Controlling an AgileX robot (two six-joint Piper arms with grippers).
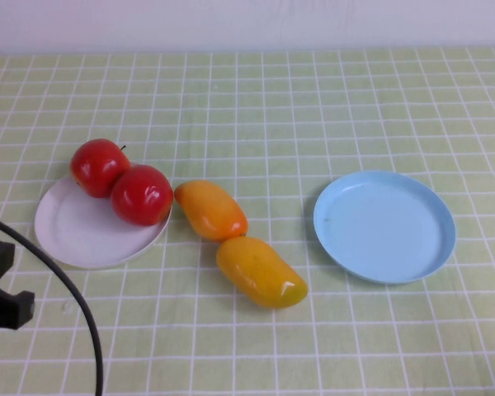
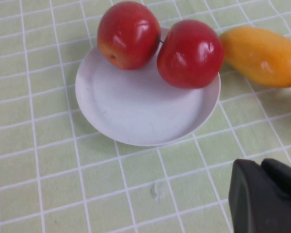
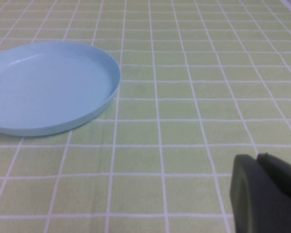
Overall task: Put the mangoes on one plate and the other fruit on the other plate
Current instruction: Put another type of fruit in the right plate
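Observation:
Two red apples (image 1: 99,166) (image 1: 142,195) sit side by side on the far rim of the white plate (image 1: 82,235). Two orange-yellow mangoes (image 1: 210,209) (image 1: 260,271) lie on the cloth between the plates, the nearer-to-plate one almost touching an apple. The light blue plate (image 1: 384,225) on the right holds nothing. My left gripper (image 2: 262,165) is shut and holds nothing, hovering near the white plate (image 2: 136,107), on my side of it. My right gripper (image 3: 258,158) is shut and holds nothing, off to the side of the blue plate (image 3: 48,87); the high view does not show it.
A green cloth with white grid lines (image 1: 256,99) covers the whole table. My left arm's black body and cable (image 1: 4,293) show at the lower left edge of the high view. A pale wall runs along the table's far edge.

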